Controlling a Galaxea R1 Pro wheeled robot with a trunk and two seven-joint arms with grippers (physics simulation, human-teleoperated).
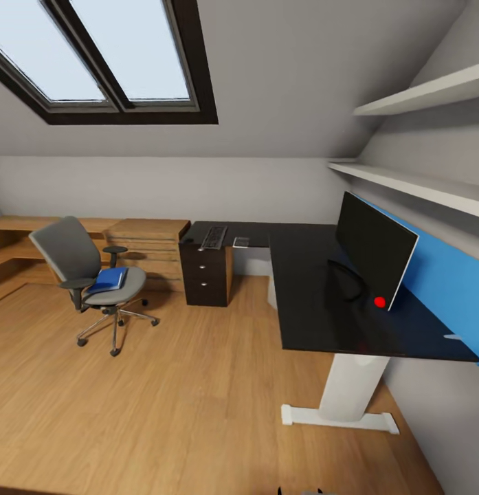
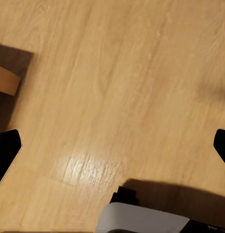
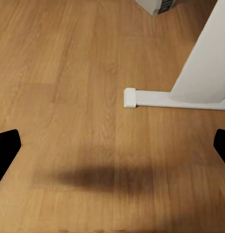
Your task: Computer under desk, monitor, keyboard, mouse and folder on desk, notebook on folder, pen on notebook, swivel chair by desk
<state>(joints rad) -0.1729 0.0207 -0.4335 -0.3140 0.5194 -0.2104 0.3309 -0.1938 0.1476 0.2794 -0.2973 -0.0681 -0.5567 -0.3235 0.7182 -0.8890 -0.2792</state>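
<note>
Both grippers hung over bare floor, fingers spread apart and empty, the right gripper (image 3: 112,145) near the desk's (image 1: 315,302) white pedestal. I judged the blue folder (image 1: 108,279), lying on the swivel chair (image 1: 88,275) seat well off to my left, nearer my left gripper (image 2: 112,145)

the wood floor (image 1: 198,399) is wide open; the swivel chair (image 1: 95,278) and desk (image 1: 321,302) stand at its sides

One desk (image 1: 308,289), one monitor (image 1: 373,247), one keyboard (image 1: 214,237), one swivel chair (image 1: 74,258), one folder (image 1: 108,280), two wall shelves (image 1: 418,182).
</note>
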